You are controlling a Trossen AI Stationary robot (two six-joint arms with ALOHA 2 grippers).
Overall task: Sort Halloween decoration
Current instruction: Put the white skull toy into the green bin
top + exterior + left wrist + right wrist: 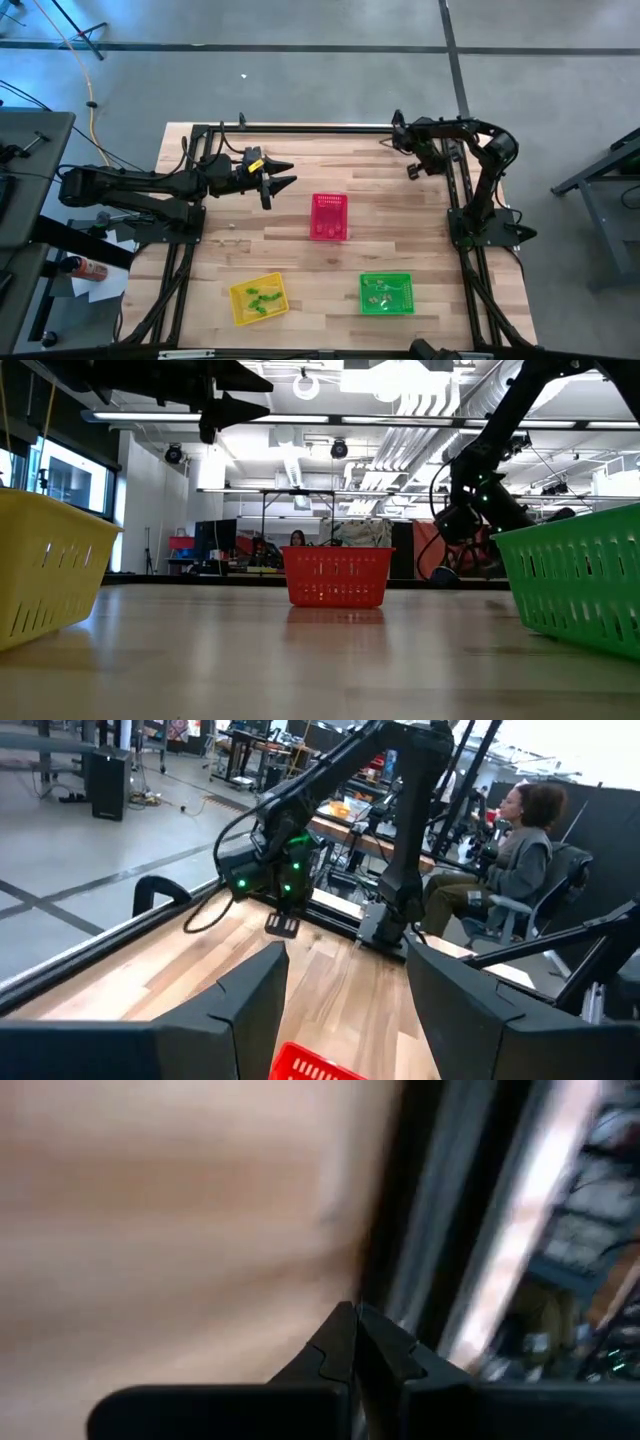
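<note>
Small green trinkets (258,297) lie in the yellow basket (240,310) near the front edge. Small pale and orange trinkets (378,292) lie in the green basket (404,300) to its right. The red basket (330,217) stands mid-table; what lies in it I cannot make out. My left gripper (285,175) hangs open above the table, left of the red basket and pointing level toward the right, with nothing between its fingers (250,995). My right gripper (411,170) is shut and empty over the far right corner, tipped down at the bare wood (355,1325).
A black frame rail (300,128) runs along the table's far edge, with more rails down both sides. The red basket (337,575) stands between the yellow (50,570) and green (580,585) baskets in the low view. A person (520,850) sits beyond the table.
</note>
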